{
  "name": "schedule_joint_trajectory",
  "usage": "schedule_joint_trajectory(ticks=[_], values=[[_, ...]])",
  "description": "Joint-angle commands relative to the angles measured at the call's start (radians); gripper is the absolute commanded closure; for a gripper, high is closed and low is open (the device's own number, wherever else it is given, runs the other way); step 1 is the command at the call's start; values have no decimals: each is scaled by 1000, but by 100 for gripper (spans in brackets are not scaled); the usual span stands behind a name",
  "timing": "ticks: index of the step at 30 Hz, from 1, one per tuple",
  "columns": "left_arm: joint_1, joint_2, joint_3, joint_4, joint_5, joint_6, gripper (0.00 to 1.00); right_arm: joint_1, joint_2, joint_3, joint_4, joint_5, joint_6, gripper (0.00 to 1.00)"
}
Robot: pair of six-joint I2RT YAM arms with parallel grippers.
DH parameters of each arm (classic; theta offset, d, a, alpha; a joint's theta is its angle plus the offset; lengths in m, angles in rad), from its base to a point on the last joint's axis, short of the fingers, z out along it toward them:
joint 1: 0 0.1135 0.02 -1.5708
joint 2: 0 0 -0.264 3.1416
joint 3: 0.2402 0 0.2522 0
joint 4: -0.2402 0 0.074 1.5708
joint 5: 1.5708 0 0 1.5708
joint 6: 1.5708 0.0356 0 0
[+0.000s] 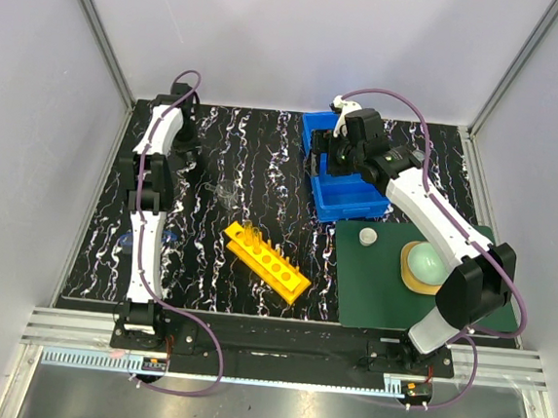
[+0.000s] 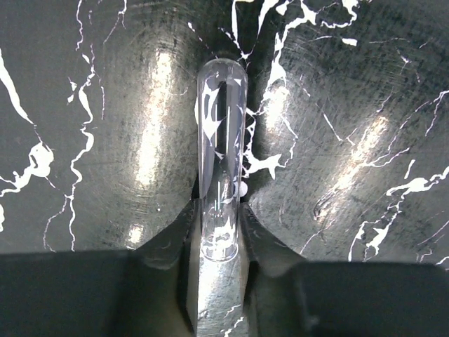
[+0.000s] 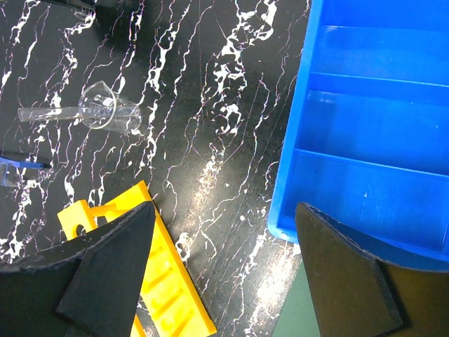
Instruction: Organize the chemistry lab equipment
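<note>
Left wrist view shows the left tool (image 2: 219, 228) closed on a small clear glass tube (image 2: 221, 133). The tube sticks straight out ahead of the fingers, rounded end farthest away, over the black table veined with white (image 2: 105, 140). Whether the tube rests on the table cannot be told.

The right tool (image 3: 224, 210) stands wide with nothing between its fingers, above the table. A blue divided plastic bin (image 3: 379, 189) lies just to its right and ahead. A yellow plastic rack (image 3: 168, 281) with a row of holes lies under its left finger, partly hidden. Farther to its left, a small clear glass beaker (image 3: 109, 112) lies on its side with a thin clear tube (image 3: 49, 112) right beside it.

Behind the right tool, toward the arm bases, a small white round piece (image 1: 367, 237) sits on a dark green flat mat (image 1: 379, 296), near a pale green dome on a tan disc (image 1: 426, 264).
</note>
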Motion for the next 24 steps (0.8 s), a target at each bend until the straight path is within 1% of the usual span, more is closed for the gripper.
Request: schedule_joint_trajectory(ticks=[1,2,3,4,6,10,14,15,16,22,24], values=[[3,26,21,4,-7,-4,86,9,-16,-4,36,-20,-4,14],[3,21,11,6,-8,-5,90,9,-17,-6,36,-22,-4,14],[3,14,5,7,-10,-5,98,8,-16,-7,35,-24,-6,14],[1,-6,-5,9,-8,-5,100,9,-16,-9,35,-22,-4,14],[0,-38,-41,29,2,-5,100,9,-13,-12,35,-22,-3,14],[-9,-156,-123,59,33,-4,100,9,3,-13,40,-24,-4,14],[-20,-265,-250,91,64,6,100,9,12,-13,38,-11,0,14],[-53,-291,-273,101,64,7,100,9,10,-10,36,-13,11,14],[-61,-343,-294,107,64,9,100,9,6,-10,36,-14,14,14],[-117,-538,-441,142,26,13,100,9,-62,-15,20,-27,32,14],[-129,-612,-481,163,36,9,100,8,-72,-13,6,-34,37,14]])
